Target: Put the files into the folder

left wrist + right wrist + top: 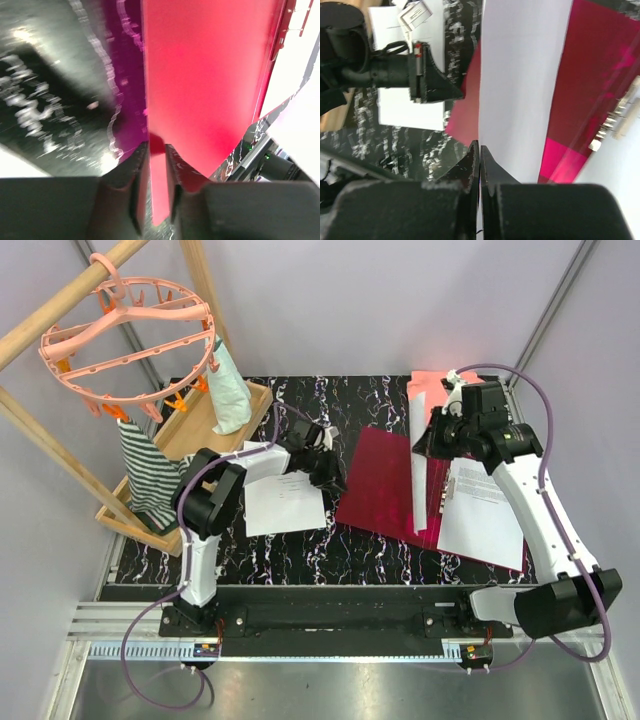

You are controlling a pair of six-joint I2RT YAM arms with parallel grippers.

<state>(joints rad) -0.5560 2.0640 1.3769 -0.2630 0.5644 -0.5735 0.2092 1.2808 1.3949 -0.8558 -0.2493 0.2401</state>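
**Sheet poised over the open folder**

The folder (385, 490) lies open on the desk (300, 400), right of centre. The left gripper (156, 155) pinches the edge of its left cover. The right gripper (479, 150) is clamped shut on a white sheet (420, 475) that stands on edge over the folder's spine. Printed sheets (480, 510) lie on its right half, and a loose sheet (283, 505) lies just left of the folder. The filing looks part done. Next, the held sheet probably needs laying flat inside, and then the loose one fetching.
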